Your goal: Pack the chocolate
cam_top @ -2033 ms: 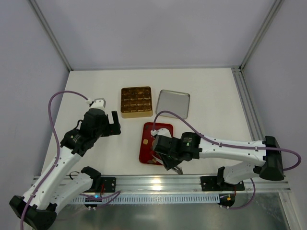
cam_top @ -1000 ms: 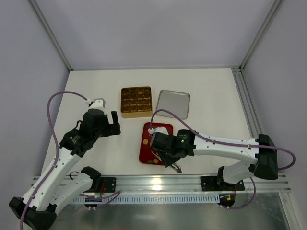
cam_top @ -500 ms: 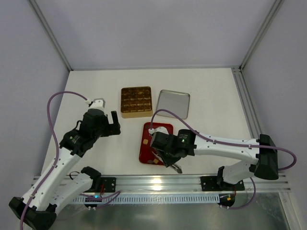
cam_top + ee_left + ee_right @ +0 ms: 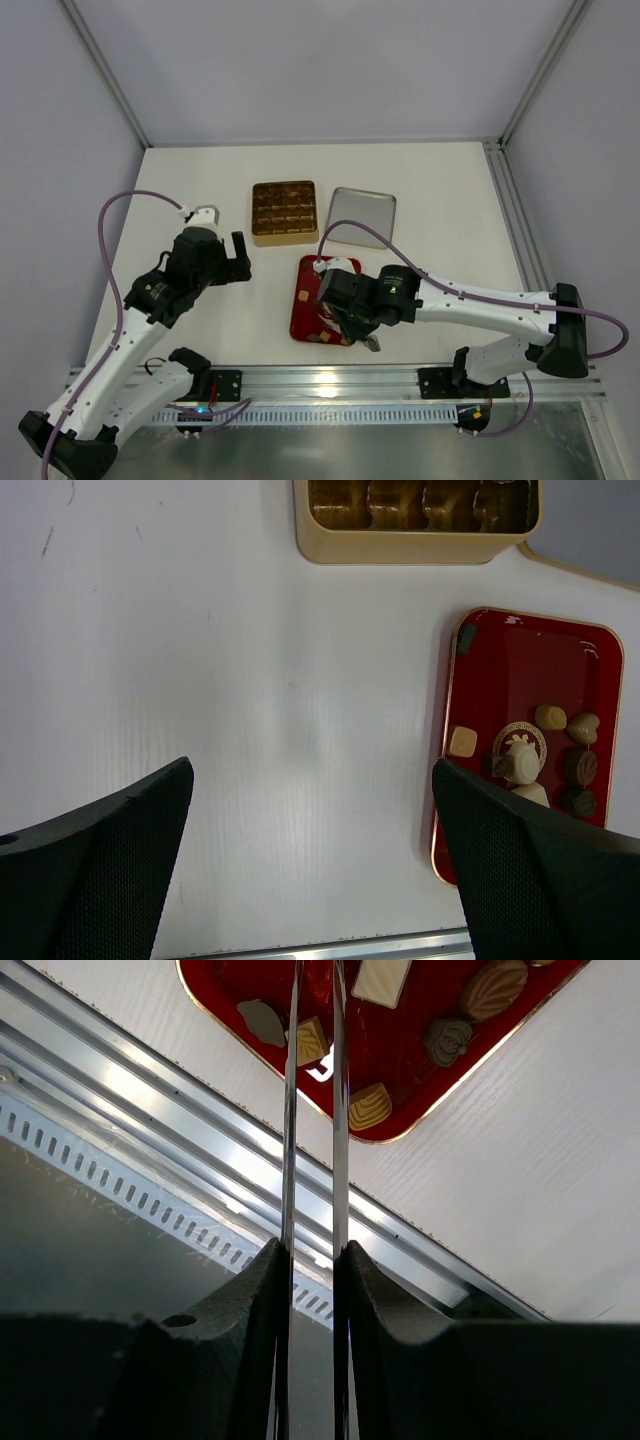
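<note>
Several small chocolates, cream (image 4: 381,978), tan (image 4: 369,1106) and dark brown (image 4: 449,1038), lie on the red tray (image 4: 400,1060). The left wrist view shows most of them around the tray's middle and right side. My right gripper (image 4: 312,1250) is shut on a pair of thin metal tweezers (image 4: 334,1110) that reach over the tray; their tips run out of the frame. In the top view it (image 4: 348,322) hovers over the tray's near end (image 4: 305,300). My left gripper (image 4: 310,780) is open and empty over bare table, left of the tray (image 4: 520,670).
A gold box with gridded compartments (image 4: 284,211) stands beyond the tray, its near wall in the left wrist view (image 4: 415,545). A silver lid (image 4: 361,216) lies to its right. The aluminium rail (image 4: 200,1120) runs along the table's near edge.
My right gripper with the tweezers shifted left over the tray's near end, then slightly back and away from the rail. The left arm has not moved.
</note>
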